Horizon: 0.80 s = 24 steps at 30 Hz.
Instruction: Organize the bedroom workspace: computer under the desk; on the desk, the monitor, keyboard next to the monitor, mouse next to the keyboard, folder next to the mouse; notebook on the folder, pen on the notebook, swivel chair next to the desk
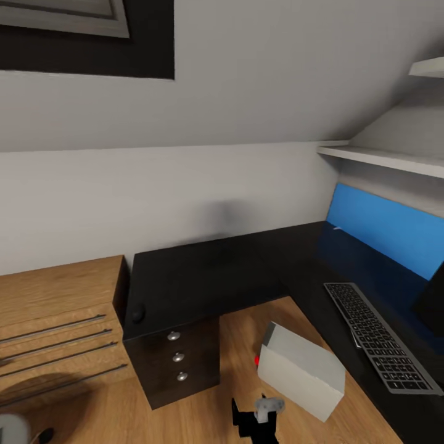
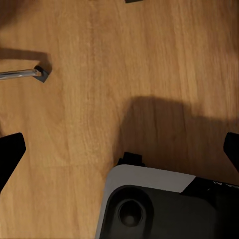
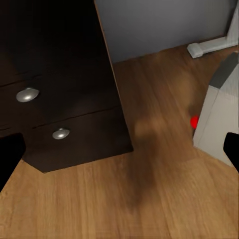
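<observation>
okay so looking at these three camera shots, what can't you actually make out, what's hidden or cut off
- Monitor: head view, cut by the right edge; just a dark corner shows.
- Keyboard: its near end runs toward the frame corner; key legends too small to read.
- Computer: right wrist view, cut by the edge; the red mark is blurred.
- Small dark object on the desk: too small to identify.

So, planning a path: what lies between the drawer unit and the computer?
Bare wooden floor separates the drawer unit from the computer, seen in right wrist and head views.
</observation>
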Available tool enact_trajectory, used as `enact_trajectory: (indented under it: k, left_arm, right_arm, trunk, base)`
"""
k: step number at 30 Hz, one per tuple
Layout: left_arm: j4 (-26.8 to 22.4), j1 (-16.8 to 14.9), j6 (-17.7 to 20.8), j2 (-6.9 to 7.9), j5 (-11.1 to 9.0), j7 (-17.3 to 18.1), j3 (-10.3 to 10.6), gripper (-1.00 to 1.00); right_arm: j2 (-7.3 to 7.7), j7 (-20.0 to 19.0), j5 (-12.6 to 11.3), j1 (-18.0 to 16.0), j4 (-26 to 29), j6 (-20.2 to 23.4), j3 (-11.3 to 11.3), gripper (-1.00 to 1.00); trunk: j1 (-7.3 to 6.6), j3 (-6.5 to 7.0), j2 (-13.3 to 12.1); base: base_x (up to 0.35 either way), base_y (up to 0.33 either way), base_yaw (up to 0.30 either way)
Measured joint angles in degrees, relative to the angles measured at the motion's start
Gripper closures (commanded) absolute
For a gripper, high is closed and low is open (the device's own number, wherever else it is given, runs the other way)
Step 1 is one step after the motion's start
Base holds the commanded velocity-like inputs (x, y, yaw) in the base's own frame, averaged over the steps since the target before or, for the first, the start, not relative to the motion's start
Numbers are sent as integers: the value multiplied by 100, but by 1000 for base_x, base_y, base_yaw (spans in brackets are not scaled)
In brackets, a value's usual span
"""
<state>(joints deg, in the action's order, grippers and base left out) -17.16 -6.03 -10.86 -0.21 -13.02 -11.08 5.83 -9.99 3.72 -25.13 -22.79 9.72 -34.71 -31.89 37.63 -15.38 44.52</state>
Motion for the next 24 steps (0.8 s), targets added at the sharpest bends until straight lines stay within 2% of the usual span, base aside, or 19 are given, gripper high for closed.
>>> enact_trajectory:
  k: [6,8,10,11,12,13,14,15,16,17,18,19,20,24]
  left_arm:
    - [-1,0,5,-5,2,0,0,-100]
    - [-1,0,7,-10,6,0,4,-100]
    - [-1,0,8,-13,7,0,5,-100]
    - [0,0,8,-15,8,0,7,-100]
    - [0,1,9,-16,8,0,8,-100]
    - [-2,1,14,-17,8,0,8,-100]
    - [0,0,14,-17,8,0,9,-100]
    - [0,1,16,-17,8,0,8,-100]
    - [-1,1,16,-17,9,0,9,-100]
    - [1,0,17,-47,9,0,11,-100]
    - [-2,1,18,-66,9,0,9,-100]
    - [-1,1,18,-76,9,0,9,-100]
    - [-1,1,18,-98,9,0,9,-100]
    - [0,0,8,-110,4,-8,9,-100]
  right_arm:
    - [0,113,-5,-19,550,-1,9,-100]
    - [0,280,-11,-59,949,99,10,-100]
    - [0,484,-5,-115,1287,322,33,-100]
    - [0,688,0,-185,1643,644,78,-100]
    - [60,896,16,-261,2065,1094,184,-100]
    - [223,1245,0,-369,2983,2894,857,-100]
    - [233,1278,7,-432,3961,3478,1043,-100]
    - [253,1316,-3,-449,4507,4171,1400,-100]
    - [259,1328,-5,-454,4768,4535,1597,-100]
    - [281,1336,-10,-471,5493,5984,2373,-100]
    - [292,1336,23,-470,5640,6288,2907,-100]
    - [294,1338,4,-469,5674,6367,3054,-100]
    - [294,1355,7,-469,5752,6541,3423,-100]
    - [285,1353,-42,-468,5792,6625,3655,-100]
  trunk:
    - [0,0,0]
    - [0,0,0]
    - [0,0,0]
    - [0,1,0]
    - [0,1,0]
    - [0,0,-1]
    - [0,1,0]
    - [0,1,0]
    - [0,1,0]
    - [0,1,0]
    - [0,0,0]
    - [0,0,0]
    - [0,0,0]
    - [0,0,0]
  base:
    - [0,0,-15]
    - [0,0,-3]
    - [0,0,-2]
    - [0,0,0]
    - [0,0,0]
    - [0,0,0]
    - [0,0,0]
    - [0,0,0]
    - [0,0,0]
    - [0,0,0]
    - [0,0,0]
    - [0,0,0]
    - [0,0,0]
    - [0,0,0]
